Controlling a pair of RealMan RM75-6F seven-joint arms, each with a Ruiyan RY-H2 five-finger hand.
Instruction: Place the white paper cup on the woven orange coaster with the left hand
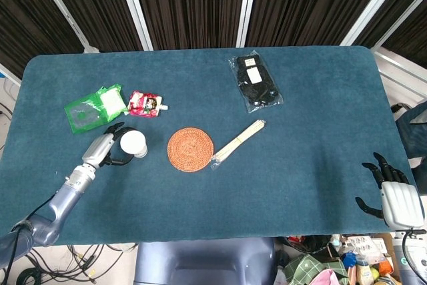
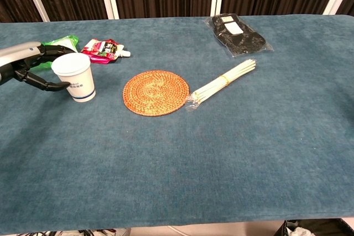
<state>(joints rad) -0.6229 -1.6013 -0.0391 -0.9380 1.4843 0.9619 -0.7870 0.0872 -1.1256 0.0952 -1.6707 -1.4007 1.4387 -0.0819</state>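
Observation:
The white paper cup (image 1: 133,143) (image 2: 77,77) stands upright on the blue table, left of the woven orange coaster (image 1: 190,149) (image 2: 156,92). My left hand (image 1: 107,147) (image 2: 30,66) sits against the cup's left side, its dark fingers (image 2: 54,85) spread and curved around the front and back of the cup. I cannot make out a firm grip. A gap of bare cloth separates cup and coaster. My right hand (image 1: 393,191) hangs off the table's right front corner with its fingers apart and nothing in it.
A wrapped bundle of chopsticks (image 1: 237,142) lies just right of the coaster. A red-and-white pouch (image 1: 146,103) and a green packet (image 1: 95,107) lie behind the cup. A black packet (image 1: 255,83) lies at the back.

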